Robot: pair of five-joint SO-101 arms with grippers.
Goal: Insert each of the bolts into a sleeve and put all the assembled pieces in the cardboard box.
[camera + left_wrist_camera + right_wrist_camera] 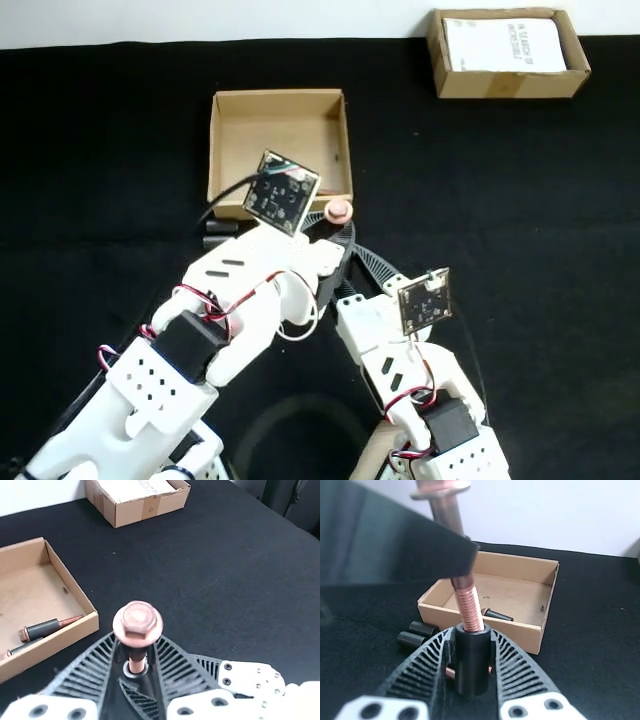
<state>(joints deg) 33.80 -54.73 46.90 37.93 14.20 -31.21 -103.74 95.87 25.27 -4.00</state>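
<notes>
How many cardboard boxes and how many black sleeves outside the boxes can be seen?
Cardboard boxes: 2 (open box, box with paper)
Black sleeves outside: 3 (held sleeve, two loose sleeves)
Total: 5

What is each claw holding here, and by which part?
Left claw grips the copper-coloured metal bolt by its shank, under the head; right claw clamps the black cylindrical sleeve by its sides.

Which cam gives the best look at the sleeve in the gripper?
Right wrist view: the sleeve stands upright, clamped in the right gripper, with the tip of the bolt entering its top. Left wrist view looks straight down the bolt at what may be the sleeve's rim. High view gives the bolt head; the arms cover the sleeve.
</notes>
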